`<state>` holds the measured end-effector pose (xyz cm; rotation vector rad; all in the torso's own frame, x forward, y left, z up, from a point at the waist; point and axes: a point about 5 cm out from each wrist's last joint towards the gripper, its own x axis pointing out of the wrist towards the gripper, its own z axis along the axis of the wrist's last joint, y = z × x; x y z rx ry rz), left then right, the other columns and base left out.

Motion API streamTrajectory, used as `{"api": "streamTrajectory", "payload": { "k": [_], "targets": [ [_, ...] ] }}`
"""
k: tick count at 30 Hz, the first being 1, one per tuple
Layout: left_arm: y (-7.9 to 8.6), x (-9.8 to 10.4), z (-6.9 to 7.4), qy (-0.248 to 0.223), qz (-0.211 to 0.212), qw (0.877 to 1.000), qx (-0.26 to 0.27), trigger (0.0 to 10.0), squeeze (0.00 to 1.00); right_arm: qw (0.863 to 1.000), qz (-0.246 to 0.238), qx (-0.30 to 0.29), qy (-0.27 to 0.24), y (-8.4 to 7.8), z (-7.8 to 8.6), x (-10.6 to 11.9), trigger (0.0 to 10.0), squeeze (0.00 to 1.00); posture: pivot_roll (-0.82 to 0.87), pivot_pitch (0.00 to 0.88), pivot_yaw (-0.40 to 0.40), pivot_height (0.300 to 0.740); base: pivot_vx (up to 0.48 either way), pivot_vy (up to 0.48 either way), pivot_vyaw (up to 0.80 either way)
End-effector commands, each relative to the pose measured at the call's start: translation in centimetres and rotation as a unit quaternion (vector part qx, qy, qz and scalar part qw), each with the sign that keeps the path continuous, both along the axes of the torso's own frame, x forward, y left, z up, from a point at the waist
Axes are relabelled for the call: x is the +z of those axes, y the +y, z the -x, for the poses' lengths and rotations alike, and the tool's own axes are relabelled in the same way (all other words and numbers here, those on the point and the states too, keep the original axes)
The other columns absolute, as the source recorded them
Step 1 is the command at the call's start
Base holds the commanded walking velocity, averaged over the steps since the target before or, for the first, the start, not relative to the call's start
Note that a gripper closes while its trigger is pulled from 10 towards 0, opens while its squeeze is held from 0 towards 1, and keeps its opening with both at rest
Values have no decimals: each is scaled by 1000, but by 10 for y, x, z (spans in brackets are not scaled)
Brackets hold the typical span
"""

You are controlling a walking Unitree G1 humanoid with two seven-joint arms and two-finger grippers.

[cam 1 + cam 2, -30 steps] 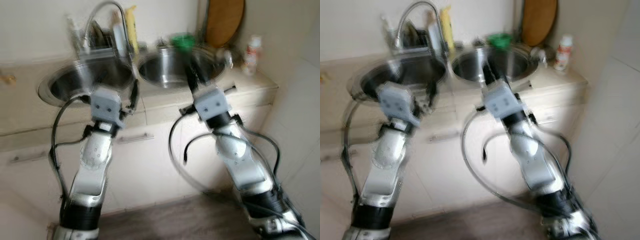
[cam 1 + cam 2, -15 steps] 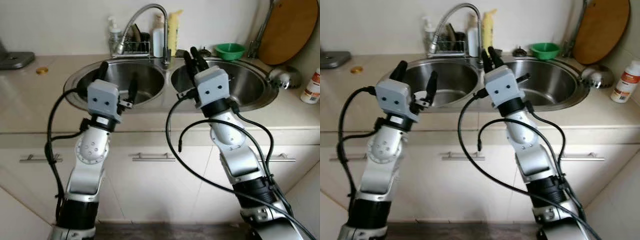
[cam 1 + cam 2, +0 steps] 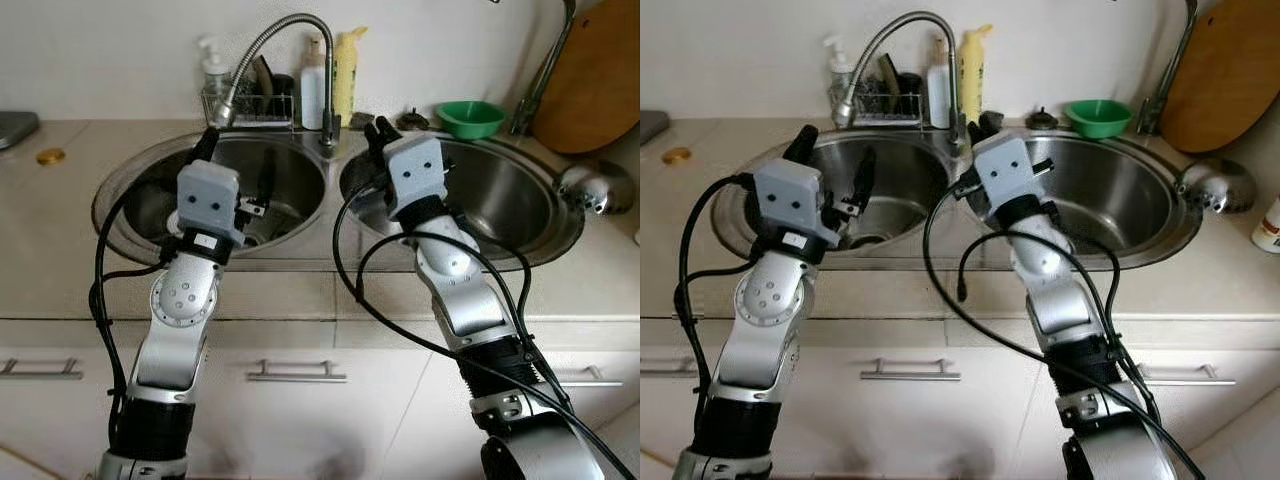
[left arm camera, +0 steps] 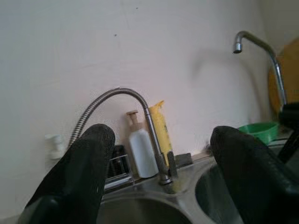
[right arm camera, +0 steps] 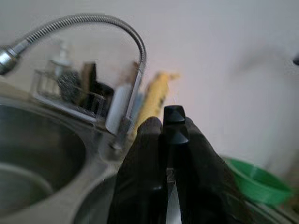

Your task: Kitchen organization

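Left eye view: the robot is facing the sink (image 3: 300,240), not yet picking anything. Left hand (image 3: 236,165) is gaping wide; right hand (image 3: 381,131) is pinched closed, empty. Next it probably needs to reach down into the sink.

left hand (image 3: 237,163) raised, fingers apart | right hand (image 3: 380,131) raised, fingers together

Plain off-white wall (image 3: 120,40) behind a beige stone worktop (image 3: 50,215) with a double stainless sink (image 3: 1120,200) let into it. Cream cabinet doors (image 3: 330,410) with slim metal bar handles (image 3: 910,373) run below the worktop edge. Light is soft and even, with faint shadows on the wall.
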<state>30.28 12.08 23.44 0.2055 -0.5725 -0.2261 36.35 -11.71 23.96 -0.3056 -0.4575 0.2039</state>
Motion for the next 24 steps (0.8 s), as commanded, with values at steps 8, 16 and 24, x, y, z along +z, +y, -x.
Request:
{"api": "streamTrajectory", "payload": {
  "k": [8, 16, 24],
  "targets": [
    [4, -4, 0, 10, -9, 1000, 8, 10000, 0, 996, -29, -8, 82, -6, -24, -6, 10000, 0, 103, 0, 6, 740, 0, 0, 0],
    [4, -7, 0, 17, -12, 1000, 9, 10000, 0, 979, -91, 17, 180, -4, -29, -34, 10000, 890, 104, 0, 6, 740, 0, 0, 0],
    [2, -11, -1, 22, -14, 1000, 6, 10000, 0, 977, -111, 24, 179, -9, -27, -37, 10000, 1000, 96, 0, 10, 740, 0, 0, 0]
  ]
}}
